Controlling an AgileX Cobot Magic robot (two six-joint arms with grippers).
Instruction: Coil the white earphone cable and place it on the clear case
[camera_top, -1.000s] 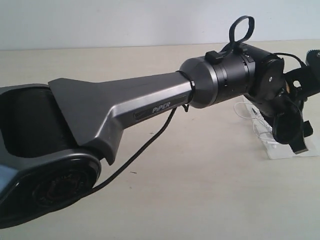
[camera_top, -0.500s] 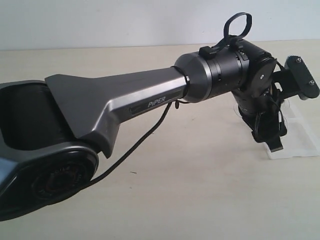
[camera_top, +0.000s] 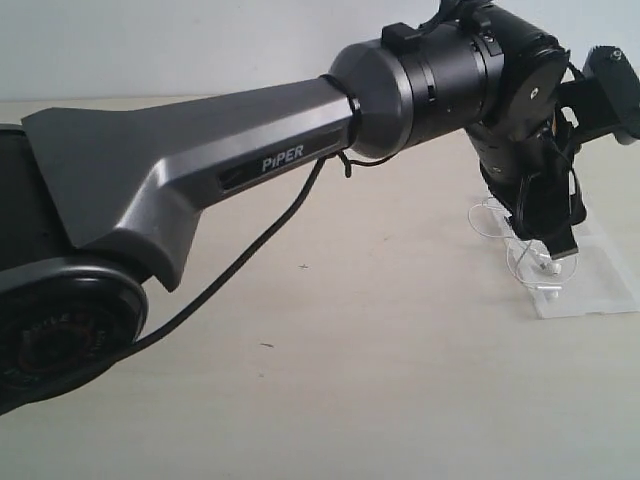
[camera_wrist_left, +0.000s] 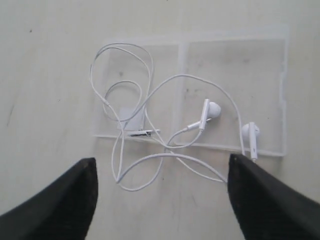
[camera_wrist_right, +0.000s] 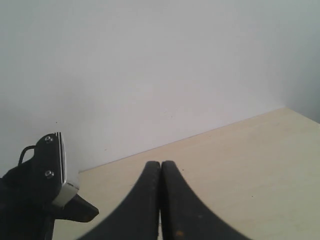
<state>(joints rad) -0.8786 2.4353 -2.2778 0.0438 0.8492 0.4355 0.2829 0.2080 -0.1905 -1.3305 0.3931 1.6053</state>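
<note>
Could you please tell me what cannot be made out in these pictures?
Exterior view: the left arm hides part of the clear case and white earphone cable.
Left wrist view: frame edge cuts off the left gripper.
Right wrist view: case and cable out of frame.

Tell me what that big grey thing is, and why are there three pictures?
It is a robot arm, the left one of two. One picture comes from a camera off the arms; the other two come from small cameras on each arm's wrist. The left wrist camera looks down on a clear case with a white earphone cable lying loosely, partly on it and partly on the table. The left jaws are wide open above it. The right jaws are shut, facing a wall. Nothing is held.
</note>
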